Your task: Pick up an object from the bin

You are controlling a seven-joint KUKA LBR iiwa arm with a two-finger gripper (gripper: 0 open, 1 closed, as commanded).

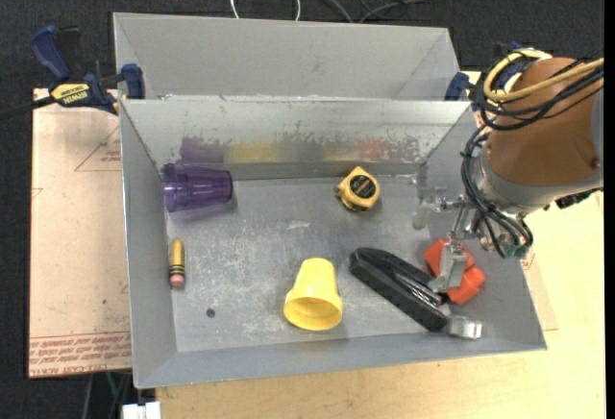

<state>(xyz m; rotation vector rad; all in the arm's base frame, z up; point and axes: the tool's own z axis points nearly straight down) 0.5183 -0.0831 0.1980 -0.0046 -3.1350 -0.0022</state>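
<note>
My gripper point(452, 273) hangs low at the bin's right side, directly over an orange block-like thing point(468, 285) that lies against the right wall. Part of the orange thing is hidden behind the gripper. A black stapler point(396, 285) lies diagonally just left of them, its silver end point(466, 329) near the front right corner. The gripper seems to touch or nearly touch the stapler's right part; I cannot tell which.
A yellow cup point(314, 295) lies on its side at front centre. A yellow tape measure point(357, 189) sits near the back wall, a purple cup point(197, 188) at back left, and a crayon point(176, 263) at the left. The arm's orange cover and cables overhang the right rim.
</note>
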